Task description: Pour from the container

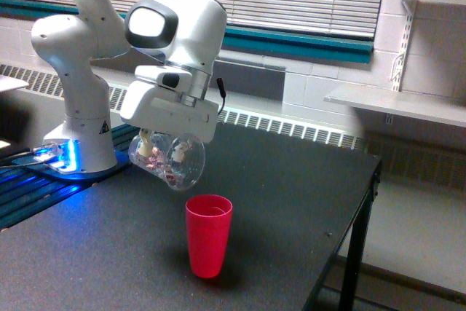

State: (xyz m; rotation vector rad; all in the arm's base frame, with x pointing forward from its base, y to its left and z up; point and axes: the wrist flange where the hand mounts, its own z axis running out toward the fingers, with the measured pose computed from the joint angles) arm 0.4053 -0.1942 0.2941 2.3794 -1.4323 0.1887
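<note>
The container [169, 162], a clear plastic cup with pinkish-red and white bits inside, hangs tilted on its side with its flared rim toward the exterior view's right. My gripper [162, 142] is shut on the container from the side. The rim sits a little above and to the left of an opaque red cup [208, 235], which stands upright on the black table [291, 202]. The bits lie along the container's lower wall. Nothing is seen falling from it. My fingertips are mostly hidden behind the container and the white hand housing.
The arm's white base [76, 132] stands at the table's back left beside a blue-lit strip [44, 162]. The table's right edge [368, 202] drops to the floor. A wall shelf [397, 103] juts out at the right. Window blinds and a radiator run behind.
</note>
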